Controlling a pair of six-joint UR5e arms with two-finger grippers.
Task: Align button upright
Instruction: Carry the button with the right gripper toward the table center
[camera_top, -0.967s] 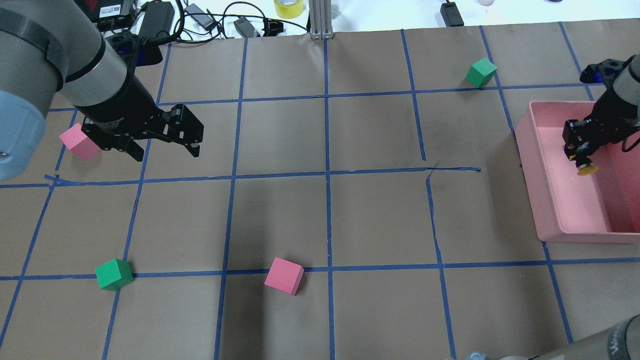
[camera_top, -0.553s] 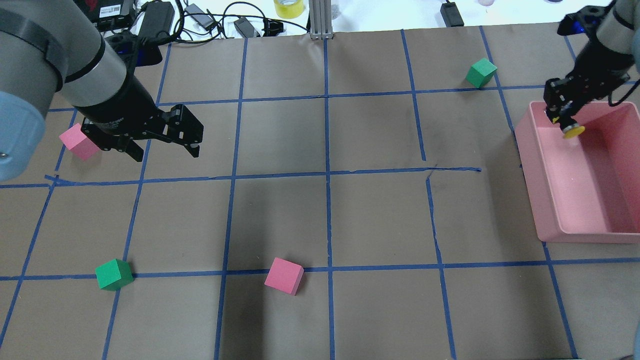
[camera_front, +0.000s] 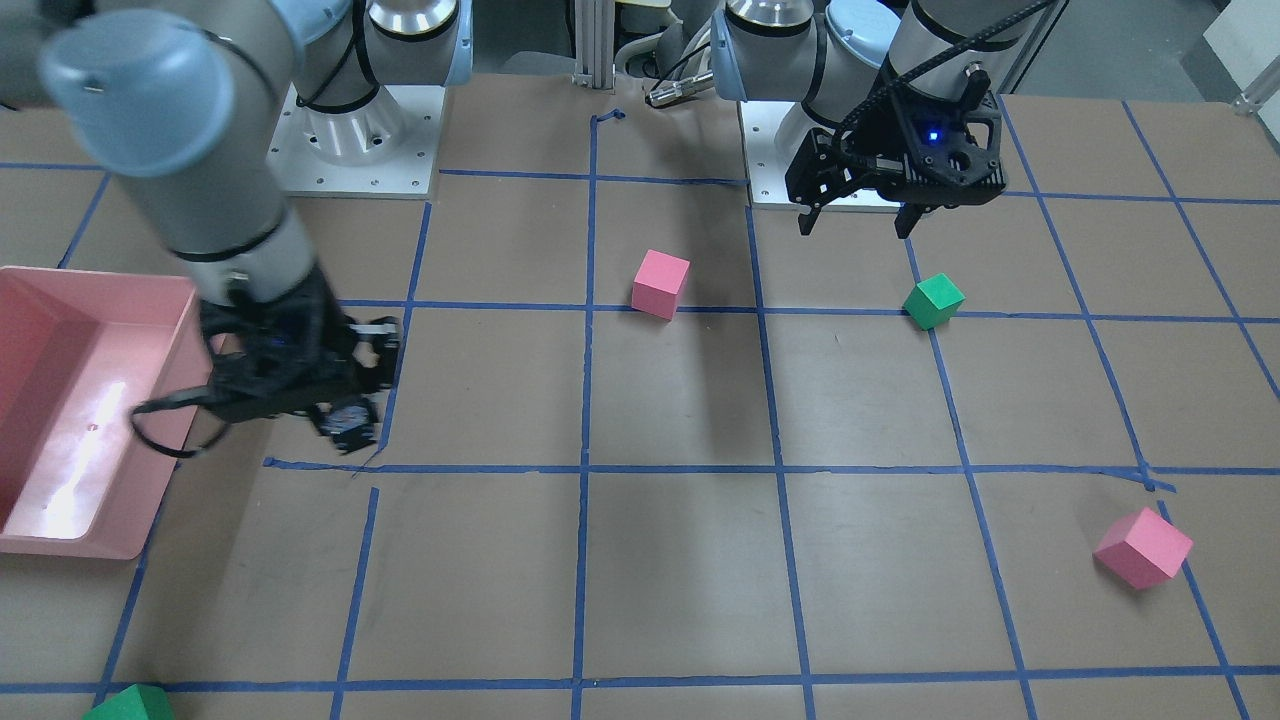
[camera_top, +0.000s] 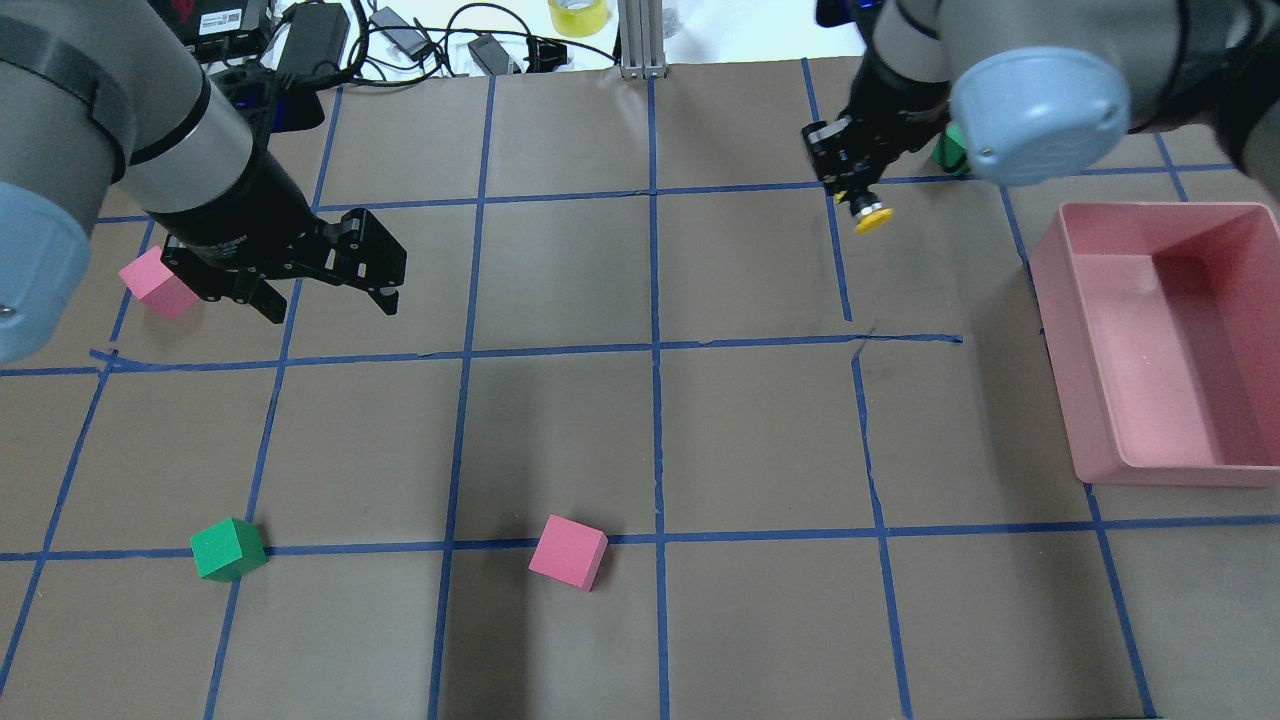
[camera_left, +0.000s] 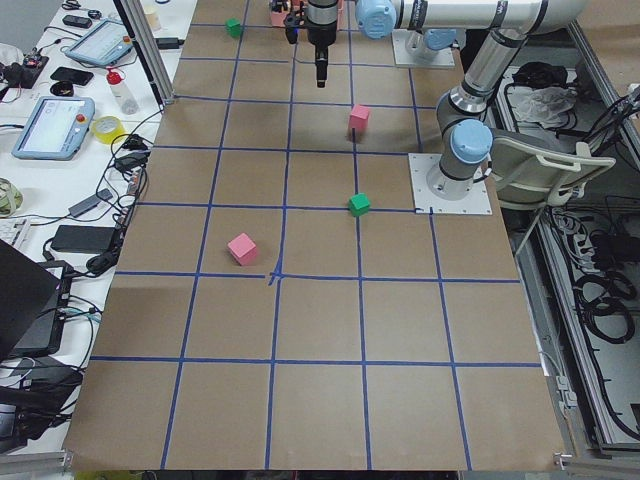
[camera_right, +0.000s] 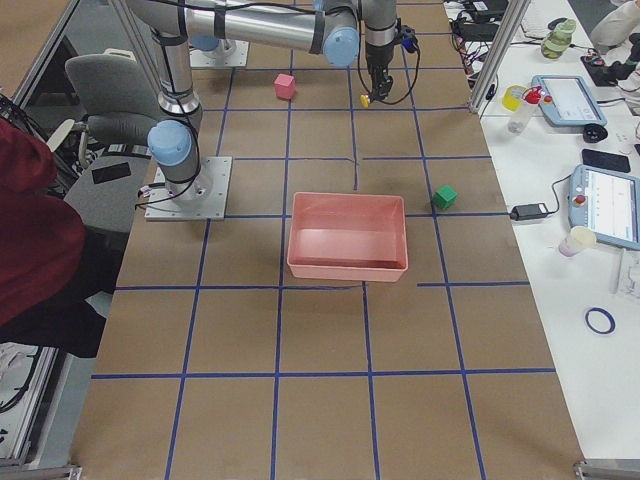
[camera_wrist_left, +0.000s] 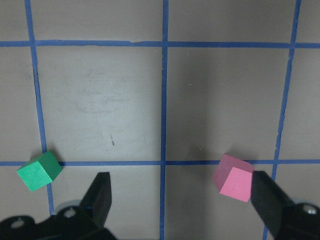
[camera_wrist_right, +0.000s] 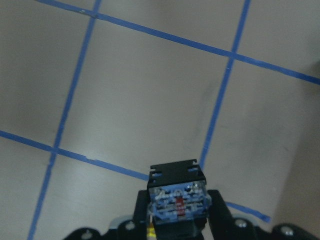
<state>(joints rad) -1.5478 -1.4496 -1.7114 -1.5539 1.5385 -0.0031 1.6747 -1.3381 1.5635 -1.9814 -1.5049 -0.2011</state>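
Above the table (camera_top: 560, 430), away from the pink tray (camera_top: 1160, 468), grips the button (camera_top: 874, 218) cap-down in the closed right claw (camera_top: 858, 198), left claw (camera_top: 333, 300) open and empty; probably light, rigid, smooth on its cap, so better pinched at the black body.

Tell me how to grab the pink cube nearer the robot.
Take the pink cube from straight above, with the fingers on two opposite side faces. It sits flat with nothing against it, but it is turned slightly against the tape grid, so the wrist should probably twist to match. The left gripper is open and empty and seems the freer one. The right gripper holds the button.
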